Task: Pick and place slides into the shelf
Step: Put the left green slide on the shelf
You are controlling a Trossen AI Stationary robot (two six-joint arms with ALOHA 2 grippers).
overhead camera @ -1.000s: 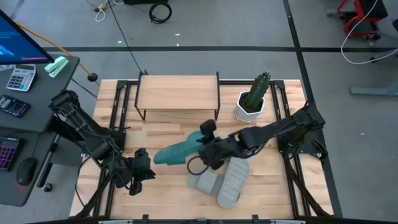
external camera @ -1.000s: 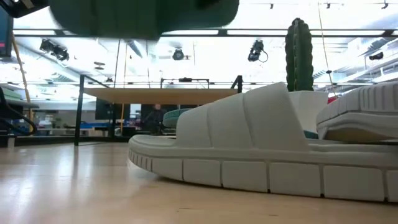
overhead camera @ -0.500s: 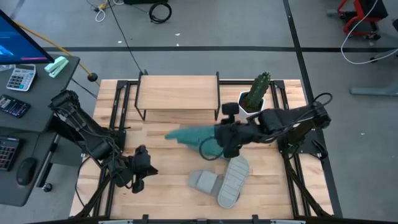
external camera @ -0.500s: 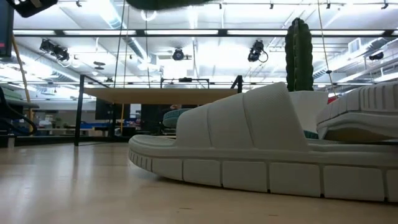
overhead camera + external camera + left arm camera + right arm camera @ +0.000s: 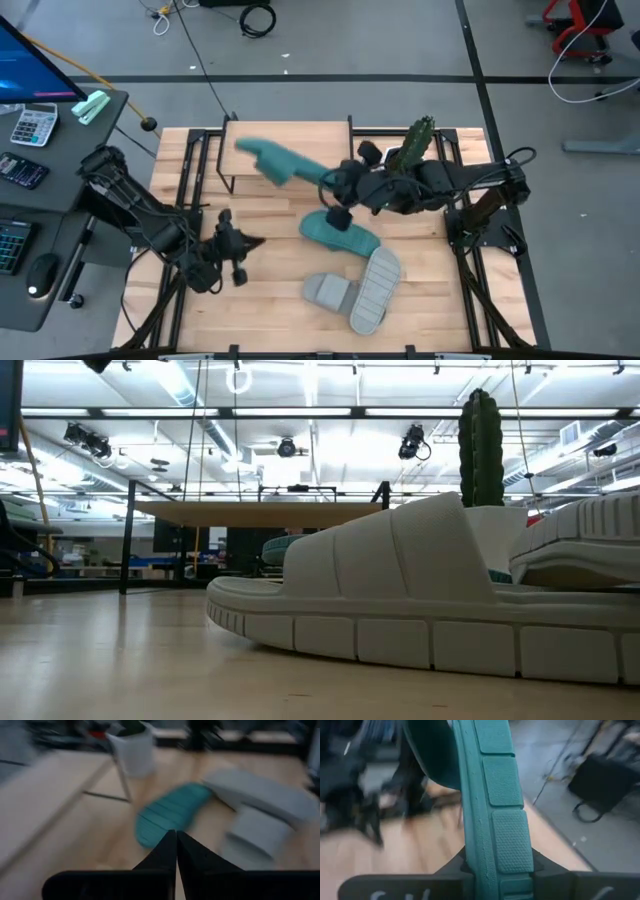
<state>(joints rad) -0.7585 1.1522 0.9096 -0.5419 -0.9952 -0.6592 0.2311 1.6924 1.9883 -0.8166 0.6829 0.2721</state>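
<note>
My right gripper (image 5: 338,186) is clamped on the edge of a teal slide (image 5: 275,163), holding it in the air over the front right part of the shelf (image 5: 260,135). The right wrist view shows the fingers (image 5: 547,870) squeezing the sole rim of this slide (image 5: 490,785), its grooved side edge facing the camera. In the high view its long axis runs on a diagonal, the free end over the shelf's wooden top toward the left-rear, the gripped end toward the right-front. The shelf therefore lies just beyond and below the slide's free end, and I judge the placing turns on squaring that diagonal to the plank and lowering it.

The second teal slide (image 5: 340,231) lies sole-up on the desk (image 5: 270,300) just in front of the right gripper, and the two grey slides (image 5: 355,290) rest together nearer the front edge, one leaning on the other. From desk level the near grey slide (image 5: 400,610) fills the foreground, with the shelf behind it.

My left gripper (image 5: 232,252) is moving over the desk's front left, fingers together, pointing toward the loose teal slide (image 5: 170,815). The right arm is plainly the nearer to the shelf. A potted cactus (image 5: 408,155) stands close behind its wrist, something to mind while turning.
</note>
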